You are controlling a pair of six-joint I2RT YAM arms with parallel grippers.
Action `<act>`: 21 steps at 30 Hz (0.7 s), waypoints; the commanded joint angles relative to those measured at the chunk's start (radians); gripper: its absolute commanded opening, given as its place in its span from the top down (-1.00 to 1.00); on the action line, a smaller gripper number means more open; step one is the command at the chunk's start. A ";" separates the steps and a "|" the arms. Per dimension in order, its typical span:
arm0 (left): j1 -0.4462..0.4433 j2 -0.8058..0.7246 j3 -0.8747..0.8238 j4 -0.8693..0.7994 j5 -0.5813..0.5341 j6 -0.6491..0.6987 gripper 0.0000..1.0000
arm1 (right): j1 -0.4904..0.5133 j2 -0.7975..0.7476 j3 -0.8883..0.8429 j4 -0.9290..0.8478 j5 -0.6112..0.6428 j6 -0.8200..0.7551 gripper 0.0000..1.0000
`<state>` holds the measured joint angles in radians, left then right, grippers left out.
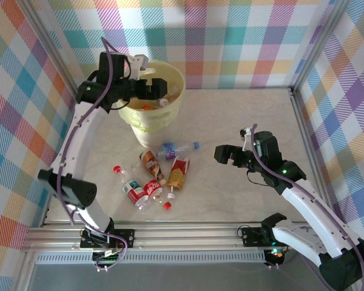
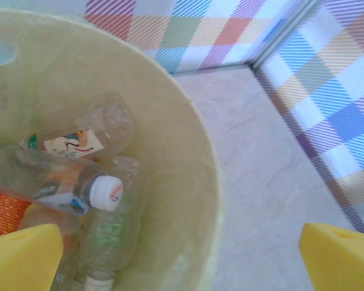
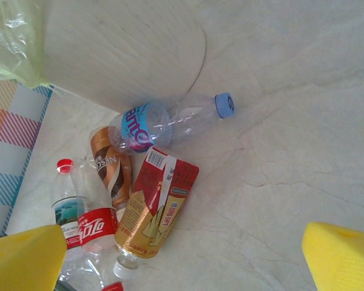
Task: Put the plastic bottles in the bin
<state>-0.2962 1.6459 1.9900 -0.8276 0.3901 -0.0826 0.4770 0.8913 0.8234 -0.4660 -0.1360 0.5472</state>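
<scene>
Plastic bottles [image 1: 178,173] lay near the bin [image 1: 165,116] — left gripper [image 1: 161,88] spread wide above it, right gripper [image 1: 224,155] spread wide to their right.

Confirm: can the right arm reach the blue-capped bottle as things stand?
Probably yes. The right gripper is open, with bare table between it and the blue-capped bottle, which lies with nothing on top.

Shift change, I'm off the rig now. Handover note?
Left end effector: open, empty, over the bin.
Right end effector: open, empty, above the table, right of the loose bottles.
Done: several binned bottles.
Left: five loose bottles lying on the table, on the near side of the bin.
</scene>
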 commanded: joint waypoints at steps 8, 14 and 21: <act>-0.096 -0.303 -0.340 0.068 0.104 0.026 -1.00 | 0.004 0.153 -0.007 0.056 -0.045 0.178 -0.98; -0.126 -0.488 -0.617 0.153 0.153 -0.084 -1.00 | 0.079 0.267 0.006 0.100 -0.011 0.250 -0.95; -0.144 -0.672 -0.875 0.237 0.242 -0.125 -1.00 | 0.181 0.411 0.038 0.164 0.047 0.331 -0.96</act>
<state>-0.4278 1.0325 1.1667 -0.6666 0.5571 -0.1753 0.6285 1.2655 0.8257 -0.3534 -0.1234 0.8219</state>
